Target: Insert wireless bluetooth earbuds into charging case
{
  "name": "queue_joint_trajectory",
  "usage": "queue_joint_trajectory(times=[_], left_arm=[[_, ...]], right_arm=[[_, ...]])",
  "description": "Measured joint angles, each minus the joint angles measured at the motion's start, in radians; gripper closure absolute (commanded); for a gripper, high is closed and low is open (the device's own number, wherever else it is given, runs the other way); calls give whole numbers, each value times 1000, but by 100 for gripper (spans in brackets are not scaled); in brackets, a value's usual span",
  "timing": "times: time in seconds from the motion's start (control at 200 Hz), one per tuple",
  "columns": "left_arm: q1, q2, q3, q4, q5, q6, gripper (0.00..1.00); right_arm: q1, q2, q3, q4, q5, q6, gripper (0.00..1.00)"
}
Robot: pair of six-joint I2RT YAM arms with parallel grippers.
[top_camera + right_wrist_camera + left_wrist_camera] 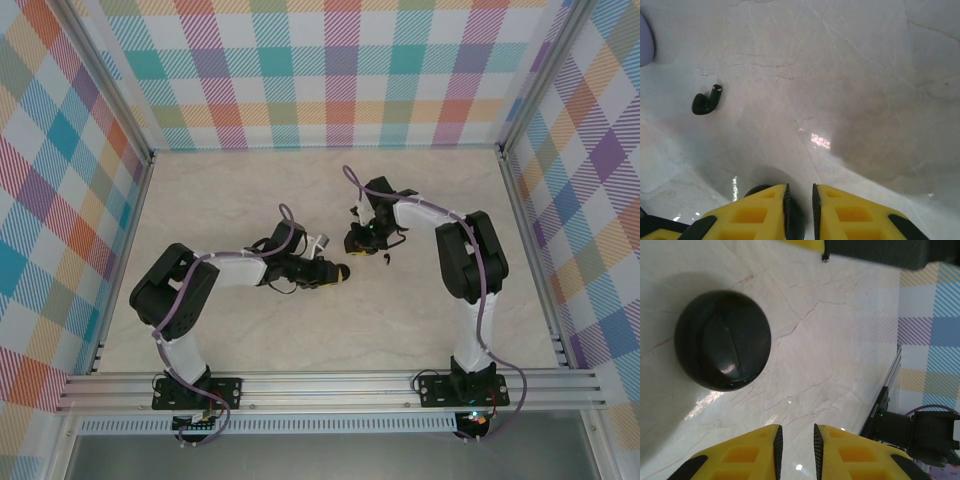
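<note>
Grippers partly open, black earbud lying loose

I am keeping my left gripper [796, 436] partly open, its yellow fingers [747, 455] gripping nothing. It is hanging over the marbled table [830, 355], and a black round case [722, 340] is sitting lid-down-shut on the table ahead and to the left of it, apart from the fingertips.

From above, my right gripper [358, 240] is pointing toward the left one, the two near each other at mid-table. Its fingers are likewise partly open. Something dark and round is showing under them, and I cannot tell whether they are touching it. The black earbud [706, 101] is lying on the table ahead and to the left, well clear of the fingers, with a pale lilac shape [644, 42] peeking in at the left edge beyond it.
</note>
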Motion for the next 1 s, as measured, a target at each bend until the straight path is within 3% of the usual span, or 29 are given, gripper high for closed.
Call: queue_joint_trajectory(times=[0.225, 0.58, 1.0], left_arm=[[-24, 58, 5, 11, 2, -19, 72], [-26, 98, 32, 25, -4, -26, 75], [-27, 103, 86, -80, -127, 7, 77]], right_arm=[[7, 37, 40, -38, 0, -18, 78], [32, 75, 72, -95, 14, -60, 77], [43, 64, 73, -137, 84, -80, 76]])
